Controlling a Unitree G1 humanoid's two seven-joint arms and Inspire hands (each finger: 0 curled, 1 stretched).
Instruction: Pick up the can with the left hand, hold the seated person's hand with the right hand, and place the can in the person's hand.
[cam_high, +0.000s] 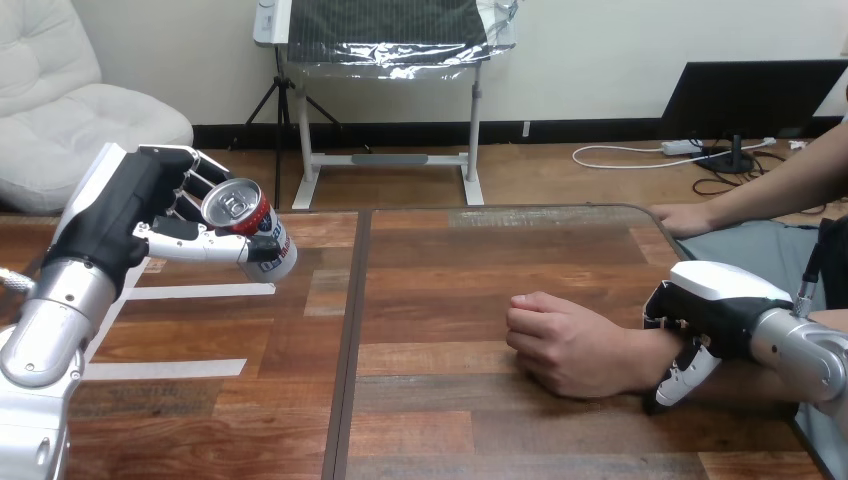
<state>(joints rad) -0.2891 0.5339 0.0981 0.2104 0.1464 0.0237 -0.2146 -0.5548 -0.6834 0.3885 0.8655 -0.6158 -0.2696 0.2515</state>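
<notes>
Can (250, 228) up in the air over the left side of the table (450, 440), tipped so its silver top faces back toward the robot. The left hand (135, 215) has it clamped round the wall, with fingers behind and the thumb laid along the near side. White tape strips (200, 291) lie on the wood below it.

Over near the right edge, the right hand (715, 300) sits on top of the person's wrist, its thumb curled down over the wrist's near side, so it looks like a hold rather than a mere touch. The person's near hand (560, 340) rests on the table right of the middle, closed in a loose fist and well apart from the can. The person's far hand (685, 218) lies flat at the far right corner.

From where I stand the can looks like thin metal: stiff enough along its length, but easily dented by a hard squeeze across the wall. Its painted side is smooth and probably slippery. I cannot tell whether it is full, so its weight is a guess, and if it is opened that tilt could spill it. The mid-wall grip seems the right one. For the handover I would want part of the wall left free for the person's fingers, and the fist has to open first.
</notes>
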